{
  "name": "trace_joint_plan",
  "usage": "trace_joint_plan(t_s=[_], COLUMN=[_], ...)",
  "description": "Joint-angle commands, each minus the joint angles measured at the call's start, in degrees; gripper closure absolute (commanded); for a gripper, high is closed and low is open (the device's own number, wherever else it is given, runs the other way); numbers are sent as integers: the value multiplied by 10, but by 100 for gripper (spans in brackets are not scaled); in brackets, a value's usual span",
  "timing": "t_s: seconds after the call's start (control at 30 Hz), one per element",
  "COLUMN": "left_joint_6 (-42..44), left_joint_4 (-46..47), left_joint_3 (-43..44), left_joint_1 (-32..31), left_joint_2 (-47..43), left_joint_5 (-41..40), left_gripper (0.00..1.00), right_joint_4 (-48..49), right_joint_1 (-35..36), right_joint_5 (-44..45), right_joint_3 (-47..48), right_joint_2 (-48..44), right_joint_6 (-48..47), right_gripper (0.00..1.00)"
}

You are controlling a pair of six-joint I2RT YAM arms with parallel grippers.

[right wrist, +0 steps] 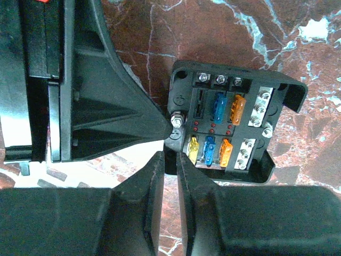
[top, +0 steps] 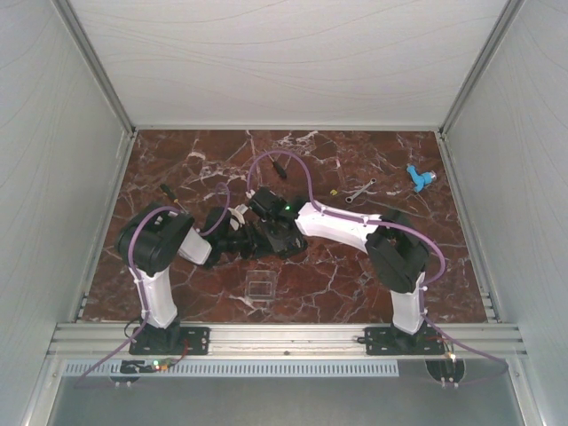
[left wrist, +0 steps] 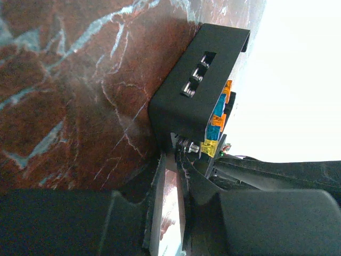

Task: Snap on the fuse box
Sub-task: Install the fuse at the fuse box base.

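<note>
The fuse box [right wrist: 229, 122] is near the middle of the table [top: 373, 284], slightly toward its left edge, with its face bare and coloured fuses [right wrist: 219, 105] showing. The clear lid [top: 258, 286] lies apart, closer to the near edge. The left claw [left wrist: 170, 160] and right claw [right wrist: 170, 162] each have fingers almost together at the box's rim; I cannot tell whether either is clamped on it. Best to steady the box with one claw, then square the lid and press evenly. From above, the box is lost among the black arms.

A lab booth: white panels [top: 53, 133], aluminium rails [top: 284, 335].
</note>
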Motion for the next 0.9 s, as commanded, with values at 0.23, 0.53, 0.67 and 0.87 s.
trace_joint_plan(t_s=[0.23, 0.53, 0.67, 0.87], left_joint_6=[11, 12, 11, 11], left_joint_4=[-16, -16, -16, -16], left_joint_3=[4, 4, 4, 4], left_joint_1=[-8, -8, -8, -8], left_joint_2=[2, 2, 1, 1], left_joint_5=[-16, -15, -16, -16], left_gripper=[87, 87, 87, 87], right_joint_4=[-16, -11, -12, -17], right_joint_1=[-11, -14, -17, -19], right_joint_5=[32, 24, 23, 18], right_joint_3=[11, 8, 7, 7], right_joint_2=[-9, 4, 8, 21], right_joint_6=[20, 24, 26, 26], right_gripper=[87, 87, 90, 93])
